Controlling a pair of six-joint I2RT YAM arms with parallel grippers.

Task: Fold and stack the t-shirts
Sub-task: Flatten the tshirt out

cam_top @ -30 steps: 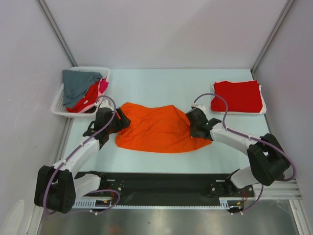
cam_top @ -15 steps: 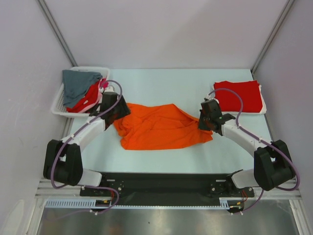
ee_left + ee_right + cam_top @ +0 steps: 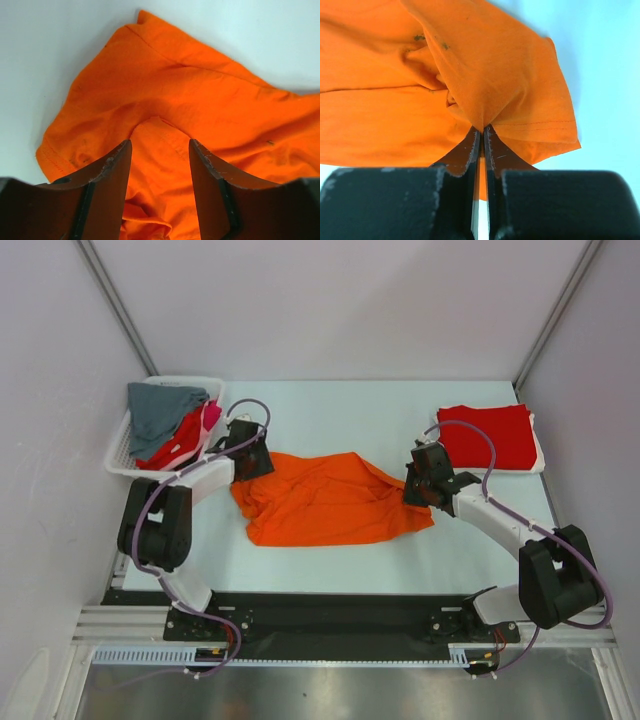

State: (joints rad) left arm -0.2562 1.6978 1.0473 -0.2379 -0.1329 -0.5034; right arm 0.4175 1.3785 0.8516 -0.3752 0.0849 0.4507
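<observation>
A bright orange t-shirt (image 3: 325,502) lies crumpled on the table's middle. My left gripper (image 3: 252,462) sits over its upper left corner; in the left wrist view its jaws stand open (image 3: 160,146) with orange cloth (image 3: 200,95) loose between them. My right gripper (image 3: 420,487) is at the shirt's right edge; in the right wrist view it is shut (image 3: 482,130) on a pinched fold of the orange shirt (image 3: 485,65). A folded red t-shirt (image 3: 486,436) lies at the back right. Grey (image 3: 160,408), red (image 3: 178,437) and pink (image 3: 211,417) tees lie in the basket.
The white mesh basket (image 3: 118,458) stands at the back left, next to my left gripper. The red shirt rests on a white sheet (image 3: 540,458) near the right wall. Walls enclose the table on three sides.
My left gripper moved down and back over the shirt's left corner, closing partway; it still stands open. My right gripper kept its hold and barely moved.
</observation>
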